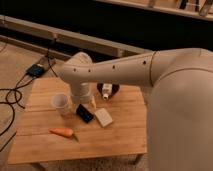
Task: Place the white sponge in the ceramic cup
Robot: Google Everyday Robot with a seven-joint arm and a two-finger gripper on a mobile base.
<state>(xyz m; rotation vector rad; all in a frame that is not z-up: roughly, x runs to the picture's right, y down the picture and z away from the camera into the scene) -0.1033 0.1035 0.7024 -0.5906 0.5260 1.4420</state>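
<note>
One gripper (86,101) hovers between ceramic cup (61,102) and white bottle (106,90), its hold we cannot tell | white sponge (103,117) just right of black phone (84,113) | risk: snagging phone instead.

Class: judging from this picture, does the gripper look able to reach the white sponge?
Probably yes. The gripper hangs over the table between the ceramic cup and the dark bowl; the white sponge lies uncovered close in front of it, beside the black phone.

White sponge (103,117): flat off-white block with rounded corners, lying flat. Ceramic cup (61,103): pale, round, upright, empty-looking, well left of the sponge. Gripper (91,102) hangs between them, slightly further back.
</note>
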